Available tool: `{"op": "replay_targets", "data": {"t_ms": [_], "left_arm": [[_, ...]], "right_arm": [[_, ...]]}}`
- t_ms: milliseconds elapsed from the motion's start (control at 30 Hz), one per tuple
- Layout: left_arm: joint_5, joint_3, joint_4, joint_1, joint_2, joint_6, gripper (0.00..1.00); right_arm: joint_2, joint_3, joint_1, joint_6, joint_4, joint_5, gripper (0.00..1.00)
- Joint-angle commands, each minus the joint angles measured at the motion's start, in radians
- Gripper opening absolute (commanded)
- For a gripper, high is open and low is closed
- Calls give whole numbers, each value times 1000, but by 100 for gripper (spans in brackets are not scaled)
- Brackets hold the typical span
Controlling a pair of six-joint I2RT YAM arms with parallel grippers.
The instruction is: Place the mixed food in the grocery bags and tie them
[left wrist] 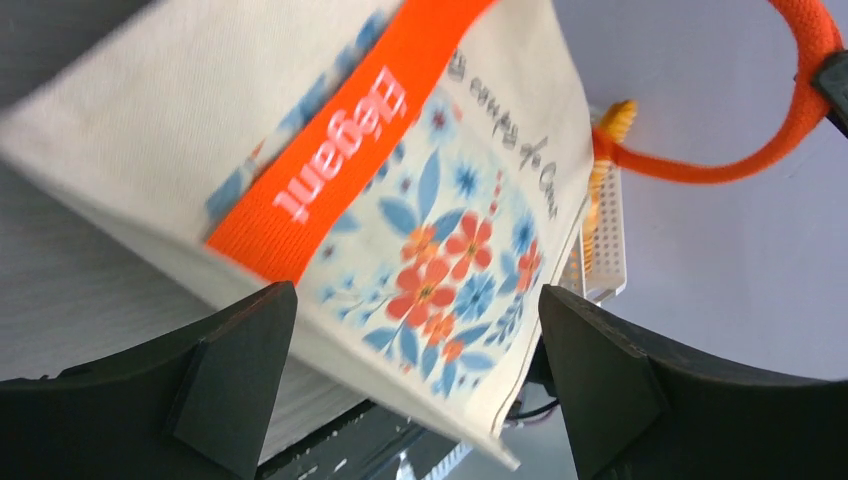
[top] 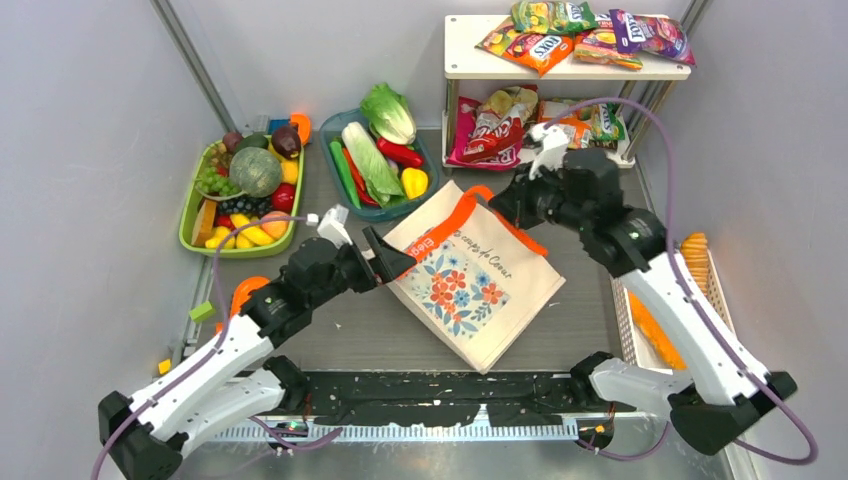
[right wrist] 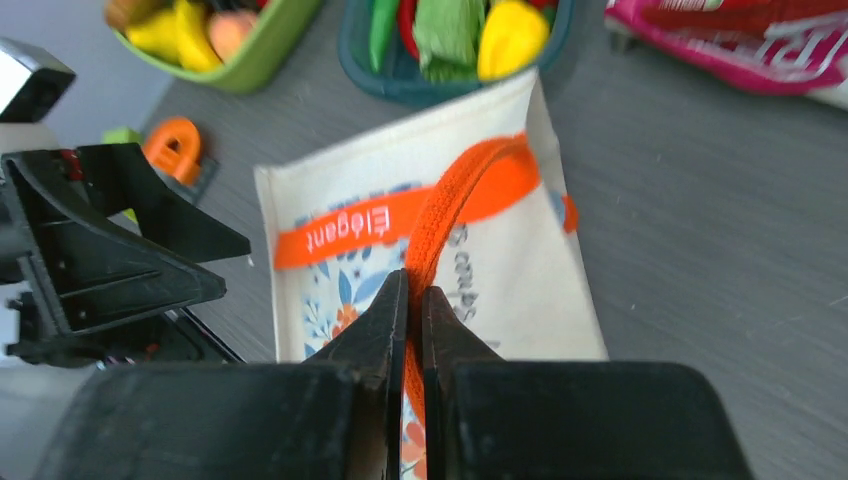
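- Sitting far to the left of the canvas tote [top: 480, 290], a lime-green tray [top: 188, 228] held toy fruit, the round green melon [top: 256, 171] among them.
- Just beyond the tote's far-left corner stood a teal tray [top: 335, 118] with the long pale-green cabbage [top: 370, 160] and the yellow pepper [top: 414, 182] inside.
- The left gripper [top: 388, 256] hung at the tote's left corner, its fingers spread wide and holding nothing. In its wrist view the printed cloth lay across the gap between them. Whether either finger touched the cloth could not be told.
- The tote itself lay diagonally on the grey table, floral print and the orange band facing up.
- The right gripper [right wrist: 413, 285] stood over the tote's far edge. Its fingers were pinched tight on the orange handle [right wrist: 470, 175], which rose from the cloth as a loop.
- Beyond the tote's far-right side, a white shelf [top: 460, 40] carried shiny snack packets [top: 545, 45] on its top board, with more packets on the lower board.
- Well to the right of the tote, partly behind the right arm, was a white mesh basket [top: 618, 310]. A row of round tan biscuits [top: 693, 250] stood on edge at the side of the basket farthest from the tote.
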Motion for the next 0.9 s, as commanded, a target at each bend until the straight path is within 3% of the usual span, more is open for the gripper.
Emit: {"op": "replay_targets", "data": {"t_ms": [0, 167, 433, 667, 867], "left_arm": [[-104, 127, -90, -3, -64, 137, 95], [-97, 258, -129, -3, -60, 210, 96], [86, 343, 1, -3, 37, 139, 97], [265, 354, 113, -6, 123, 148, 96], [296, 353, 204, -54, 138, 177, 96]], "right_arm": [[-74, 166, 2, 44, -22, 73, 5], [-58, 303, 3, 85, -20, 91, 5], [2, 256, 18, 278, 144, -212, 5], [48, 209, 90, 351, 249, -189, 5], [117, 238, 119, 445, 324, -155, 5]]}}
